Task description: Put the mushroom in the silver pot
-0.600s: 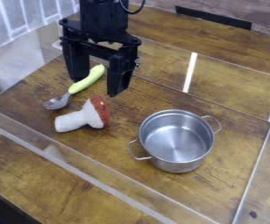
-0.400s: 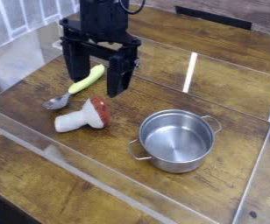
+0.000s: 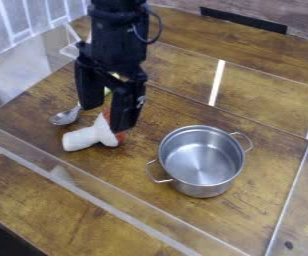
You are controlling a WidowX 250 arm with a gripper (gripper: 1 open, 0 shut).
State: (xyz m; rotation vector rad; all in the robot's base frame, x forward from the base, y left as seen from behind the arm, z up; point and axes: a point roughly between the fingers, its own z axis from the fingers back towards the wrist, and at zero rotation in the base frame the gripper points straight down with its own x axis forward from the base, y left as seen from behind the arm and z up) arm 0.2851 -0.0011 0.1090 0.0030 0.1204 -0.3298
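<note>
Jaws spread wide and empty, the robot's black gripper (image 3: 107, 115) points straight down over the toy mushroom (image 3: 91, 135), its two fingers reaching to about the level of the red-brown cap; whether a fingertip touches the cap cannot be told from this angle. The mushroom lies on its side on the wooden table (image 3: 184, 80), cream stem pointing left. A metal spoon with a yellow-green handle (image 3: 66, 116) is mostly hidden behind the arm, only its bowl showing. The silver pot (image 3: 201, 160) stands empty to the right, apart from the mushroom. The approach to the pick appears to be in hand: the next move calls for settling the fingers on either side of the mushroom and closing before lifting it across to the pot.
</note>
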